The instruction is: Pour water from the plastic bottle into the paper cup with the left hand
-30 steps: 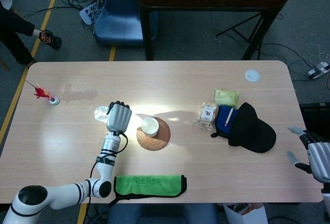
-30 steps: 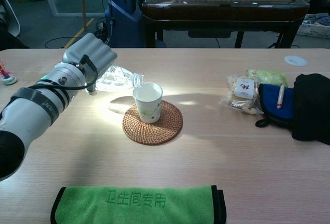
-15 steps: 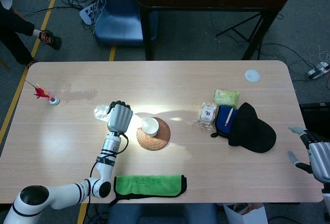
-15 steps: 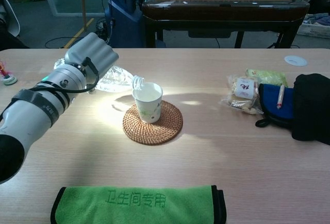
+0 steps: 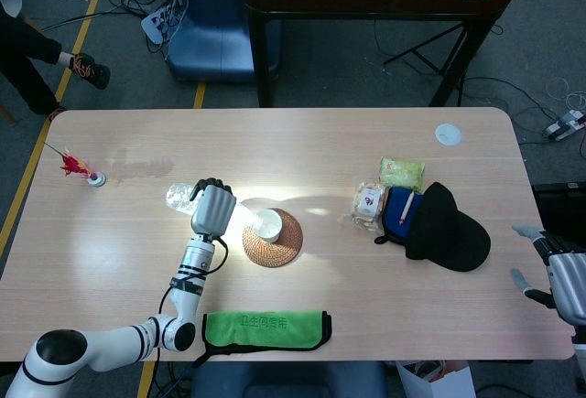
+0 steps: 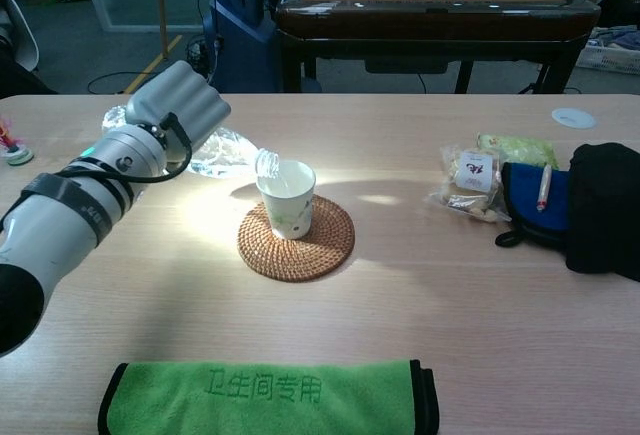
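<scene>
Left hand (image 6: 178, 105) wraps its fingers round the plastic bottle (image 6: 222, 151), holding it tipped near flat with the mouth at the rim of the paper cup (image 6: 286, 198) — a pouring attitude, judging by the tilt. The cup stands upright on a woven coaster (image 6: 297, 240); the bottle is clear and crinkled. Right hand (image 5: 563, 279) idles off the table's edge, fingers spread — holding nothing.

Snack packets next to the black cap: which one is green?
The green packet is the farther one, lying beyond the cap. The clear packet with a white label, nearer the paper cup, isn't green.
</scene>
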